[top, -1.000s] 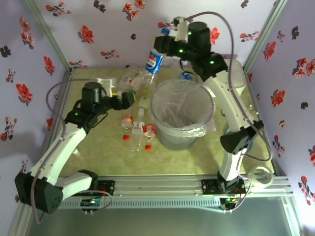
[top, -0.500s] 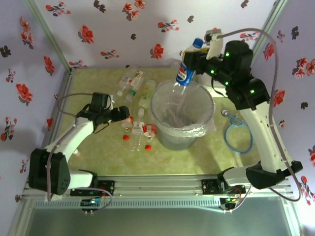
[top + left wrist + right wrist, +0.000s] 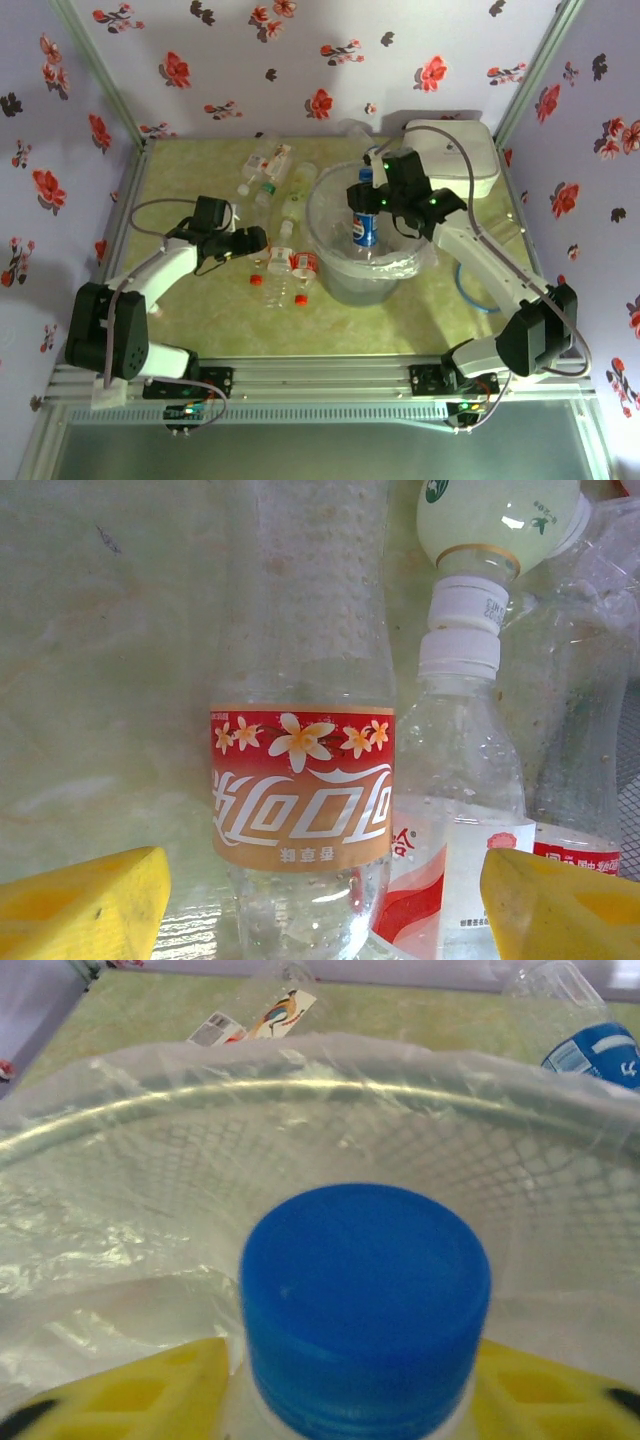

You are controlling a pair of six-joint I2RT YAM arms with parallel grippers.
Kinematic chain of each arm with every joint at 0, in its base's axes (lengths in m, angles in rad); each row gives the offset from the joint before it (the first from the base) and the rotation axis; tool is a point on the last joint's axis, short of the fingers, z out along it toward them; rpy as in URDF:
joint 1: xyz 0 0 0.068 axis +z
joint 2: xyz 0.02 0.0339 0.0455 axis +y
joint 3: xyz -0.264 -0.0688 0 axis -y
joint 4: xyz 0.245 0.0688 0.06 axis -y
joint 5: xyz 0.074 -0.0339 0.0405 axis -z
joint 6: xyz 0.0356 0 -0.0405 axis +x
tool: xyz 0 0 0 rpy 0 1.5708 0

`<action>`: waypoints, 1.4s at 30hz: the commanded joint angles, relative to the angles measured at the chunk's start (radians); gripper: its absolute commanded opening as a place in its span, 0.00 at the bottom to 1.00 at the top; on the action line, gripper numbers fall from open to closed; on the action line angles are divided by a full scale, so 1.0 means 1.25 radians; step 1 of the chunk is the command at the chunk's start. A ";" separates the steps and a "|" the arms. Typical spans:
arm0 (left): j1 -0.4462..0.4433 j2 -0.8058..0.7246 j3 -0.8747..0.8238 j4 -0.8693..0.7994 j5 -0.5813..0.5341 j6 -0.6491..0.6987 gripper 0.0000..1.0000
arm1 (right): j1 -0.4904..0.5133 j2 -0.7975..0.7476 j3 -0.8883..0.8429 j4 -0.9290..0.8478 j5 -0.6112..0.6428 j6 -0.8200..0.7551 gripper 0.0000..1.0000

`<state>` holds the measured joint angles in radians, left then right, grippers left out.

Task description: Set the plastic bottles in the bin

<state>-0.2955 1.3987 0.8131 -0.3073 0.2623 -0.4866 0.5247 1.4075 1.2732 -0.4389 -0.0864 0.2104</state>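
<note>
1. The left jaws hang low over the table [image 3: 200, 330], spread wide and grasping nothing. Between them lies a red-label bottle [image 3: 300, 790]. A white-capped bottle [image 3: 455, 810] lies beside it, toward the right-hand finger. The left-hand finger stands clear of the red-label bottle.
2. Just ahead of these jaws, a pale yellowish bottle [image 3: 500, 515] lies cap to cap with the white-capped one, touching or nearly so. From overhead, a small cluster of bottles [image 3: 285, 270] lies on the table to the right of the left jaws, between them and the bin [image 3: 345, 285].
3. The right jaws reach into the bin's mouth, one finger on each side of the neck of a blue-capped bottle [image 3: 365, 1305], just under the cap. That bottle stands upright inside the bin, its body below the rim. I cannot tell whether these jaws are clenched on the neck or already slack.
4. Well beyond the left jaws, more bottles [image 3: 265, 165] lie near the far edge of the table. Past the bin's rim, ahead and to the right of the right jaws, lies a blue-label bottle [image 3: 600, 1050]. A white box [image 3: 465, 150] sits behind the right arm.
5. I judge the task to be at an early stage. One bottle is inside the bin and all but delivered, the red-label bottle looks lined up as the next pick, and most of the bottles remain on the table.
</note>
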 commanded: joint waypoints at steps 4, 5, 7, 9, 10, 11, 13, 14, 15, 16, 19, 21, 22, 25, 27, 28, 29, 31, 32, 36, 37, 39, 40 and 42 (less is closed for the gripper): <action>-0.018 0.042 0.011 -0.023 0.014 0.035 0.84 | 0.008 -0.052 0.044 0.014 0.059 0.001 0.80; -0.020 0.047 0.013 -0.024 0.014 0.037 0.84 | 0.008 -0.064 0.058 0.001 0.068 -0.007 0.82; -0.023 0.055 0.016 -0.026 0.014 0.038 0.84 | 0.007 -0.087 0.078 -0.017 0.079 -0.022 0.85; -0.025 0.064 0.020 -0.034 0.013 0.040 0.82 | 0.007 -0.114 0.097 -0.033 0.098 -0.033 0.85; -0.024 0.066 0.021 -0.039 0.012 0.042 0.81 | 0.007 -0.124 0.105 -0.039 0.107 -0.038 0.85; -0.025 0.068 0.023 -0.044 0.013 0.045 0.80 | 0.006 -0.136 0.109 -0.044 0.119 -0.043 0.85; -0.028 0.070 0.028 -0.066 0.007 0.054 0.78 | 0.004 -0.154 0.113 -0.049 0.143 -0.051 0.86; -0.029 0.069 0.031 -0.081 0.004 0.061 0.77 | 0.001 -0.161 0.111 -0.052 0.156 -0.055 0.86; -0.032 0.067 0.034 -0.098 0.004 0.067 0.77 | -0.004 -0.165 0.111 -0.060 0.167 -0.056 0.86; -0.035 0.064 0.032 -0.109 0.004 0.073 0.77 | -0.009 -0.167 0.112 -0.067 0.178 -0.056 0.86; -0.037 0.051 0.011 -0.102 0.002 0.079 0.74 | -0.024 -0.174 0.097 -0.077 0.185 -0.039 0.86; -0.037 0.059 -0.007 -0.074 -0.012 0.071 0.71 | -0.029 -0.177 0.080 -0.069 0.172 -0.025 0.87; -0.037 0.068 -0.010 -0.059 -0.012 0.068 0.71 | -0.032 -0.177 0.076 -0.068 0.165 -0.018 0.88; -0.034 0.115 0.001 -0.024 -0.014 0.065 0.64 | -0.057 -0.171 0.071 -0.065 0.091 0.013 0.90; -0.035 0.128 0.024 -0.033 -0.013 0.064 0.54 | -0.086 -0.171 0.071 -0.070 0.041 0.040 0.90; -0.035 0.126 0.027 -0.032 -0.011 0.065 0.52 | -0.097 -0.174 0.071 -0.076 0.029 0.050 0.90; -0.035 0.119 0.027 -0.031 -0.011 0.070 0.52 | -0.107 -0.181 0.067 -0.082 0.019 0.057 0.90; -0.035 0.102 0.030 -0.046 -0.008 0.094 0.50 | -0.116 -0.198 0.052 -0.080 0.010 0.062 0.91; -0.033 0.090 0.034 -0.062 -0.012 0.107 0.50 | -0.124 -0.204 0.042 -0.077 -0.001 0.063 0.92; -0.008 0.020 0.050 -0.118 -0.041 0.131 0.44 | -0.139 -0.182 0.044 -0.086 -0.045 0.069 0.92; -0.004 -0.002 0.055 -0.126 -0.045 0.134 0.42 | -0.139 -0.173 0.053 -0.089 -0.055 0.069 0.92; -0.005 -0.049 0.075 -0.137 -0.059 0.142 0.40 | -0.139 -0.144 0.082 -0.090 -0.087 0.071 0.91; -0.006 -0.066 0.086 -0.138 -0.061 0.140 0.40 | -0.138 -0.130 0.098 -0.087 -0.102 0.075 0.91; -0.018 -0.104 0.108 -0.123 -0.061 0.133 0.39 | -0.133 -0.095 0.134 -0.067 -0.139 0.097 0.91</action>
<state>-0.3073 1.3376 0.8860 -0.4534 0.2066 -0.3470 0.3550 1.2411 1.3746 -0.5488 -0.1692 0.2905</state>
